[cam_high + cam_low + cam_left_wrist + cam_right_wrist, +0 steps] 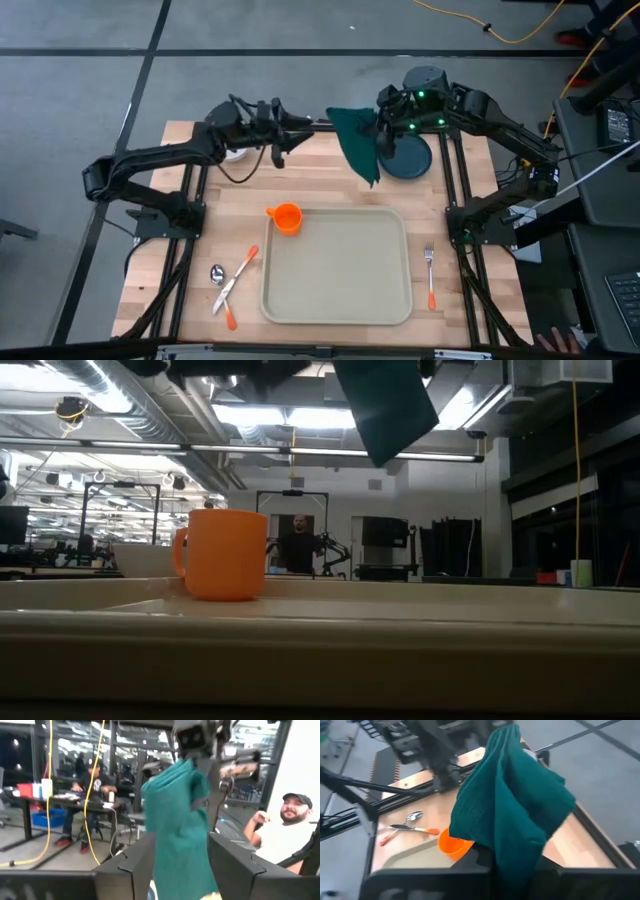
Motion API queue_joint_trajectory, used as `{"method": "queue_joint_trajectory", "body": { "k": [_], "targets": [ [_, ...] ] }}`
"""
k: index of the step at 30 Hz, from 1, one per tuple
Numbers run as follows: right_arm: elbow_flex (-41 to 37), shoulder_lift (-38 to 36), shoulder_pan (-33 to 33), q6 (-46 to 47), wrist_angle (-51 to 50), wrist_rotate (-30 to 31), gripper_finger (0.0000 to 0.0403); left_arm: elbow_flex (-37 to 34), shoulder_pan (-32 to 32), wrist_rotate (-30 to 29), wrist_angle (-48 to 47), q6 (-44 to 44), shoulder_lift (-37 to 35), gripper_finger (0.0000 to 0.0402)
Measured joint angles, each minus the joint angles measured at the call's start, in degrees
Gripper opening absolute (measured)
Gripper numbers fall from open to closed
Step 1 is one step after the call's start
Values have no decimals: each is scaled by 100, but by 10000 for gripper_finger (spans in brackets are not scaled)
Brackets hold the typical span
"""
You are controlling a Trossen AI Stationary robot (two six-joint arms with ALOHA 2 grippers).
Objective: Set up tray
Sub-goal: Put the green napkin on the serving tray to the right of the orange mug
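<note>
Orange mug stands on the tray mid-table. Left pincer is released beside the teal cloth — right pincer grasps it, lifted. I judge the cloth must go to the left pincer next. The high and low views show the mug's handle.

We see a grey floor crossed by a yellow cable, bright ceiling lights, and people seated at desks.
</note>
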Motion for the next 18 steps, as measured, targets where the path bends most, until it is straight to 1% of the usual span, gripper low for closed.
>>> {"method": "queue_joint_trajectory", "body": {
  "k": [5, 7, 10, 14, 18],
  "targets": [
    [0, 0, 0, 124, 154, -496, 12, 116, 138, 38, 125, -103, 217, 186],
    [0, 0, 2, 146, 249, -521, 12, 152, 209, 82, 123, -107, 245, 187],
    [-2, -9, -2, 154, 324, -688, 12, 233, 336, 371, 147, -150, 248, 187],
    [-2, -17, -2, 269, 448, -812, 12, 333, 407, 534, 144, -151, 246, 191],
    [-4, -17, -2, 290, 653, -902, 12, 554, 439, 1107, 192, -445, 341, 195]
  ]
}}
